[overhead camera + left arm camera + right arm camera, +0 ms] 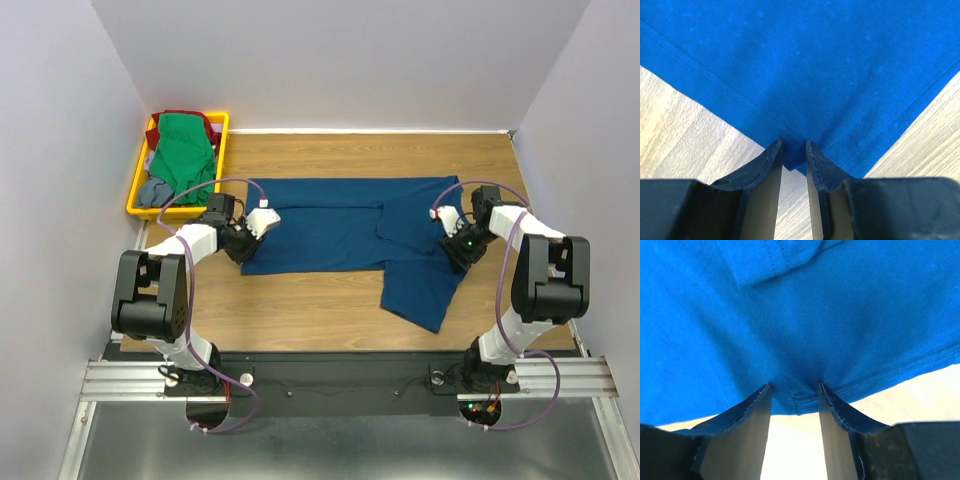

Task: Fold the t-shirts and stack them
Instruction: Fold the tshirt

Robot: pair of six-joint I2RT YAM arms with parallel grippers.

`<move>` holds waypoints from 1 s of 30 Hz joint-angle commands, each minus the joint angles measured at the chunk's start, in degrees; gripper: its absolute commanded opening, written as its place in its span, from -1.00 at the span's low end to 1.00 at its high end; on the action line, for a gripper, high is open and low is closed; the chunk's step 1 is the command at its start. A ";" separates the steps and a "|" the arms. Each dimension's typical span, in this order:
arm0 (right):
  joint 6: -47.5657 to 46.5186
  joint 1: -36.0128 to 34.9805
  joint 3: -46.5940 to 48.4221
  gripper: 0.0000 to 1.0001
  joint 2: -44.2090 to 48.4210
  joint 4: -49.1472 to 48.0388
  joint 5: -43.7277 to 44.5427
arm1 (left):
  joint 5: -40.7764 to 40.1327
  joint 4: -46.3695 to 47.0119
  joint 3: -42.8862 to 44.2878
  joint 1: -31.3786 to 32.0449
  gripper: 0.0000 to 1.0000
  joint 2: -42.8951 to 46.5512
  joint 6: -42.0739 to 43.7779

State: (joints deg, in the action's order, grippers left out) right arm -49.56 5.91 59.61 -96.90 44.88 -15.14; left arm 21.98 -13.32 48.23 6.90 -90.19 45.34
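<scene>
Navy shirt [330, 225] partly folded: left claw [794, 145] straddles its corner, right claw [794, 388] straddles hem, grip unclear; other shirts [182, 160] unfolded in tray [134, 195] beyond left.

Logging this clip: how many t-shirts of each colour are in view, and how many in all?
dark blue t-shirt, spread on the table: 1
green t-shirt, in the yellow tray: 1
dark red t-shirt, in the tray: 1
grey-blue t-shirt, in the tray: 1
Total: 4
</scene>
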 commanded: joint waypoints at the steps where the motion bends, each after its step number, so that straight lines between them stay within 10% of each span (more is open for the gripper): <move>1: -0.36 -0.11 -3.37 -0.05 3.56 2.14 3.00 | -0.62 -1.18 -1.29 -0.39 -0.28 3.53 3.52; 14: -8.53 -0.11 1.39 0.08 8.05 11.10 -2.18 | 4.04 -7.60 1.08 -0.57 -0.22 8.72 7.83; 30: -8.54 -1.52 -6.79 0.08 3.21 -0.32 3.27 | 1.05 -5.14 -4.54 -0.57 -0.21 8.63 9.15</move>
State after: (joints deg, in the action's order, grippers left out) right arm -57.36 4.99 55.44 -92.97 49.69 -14.33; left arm 23.88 -19.00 46.00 6.63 -83.37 53.30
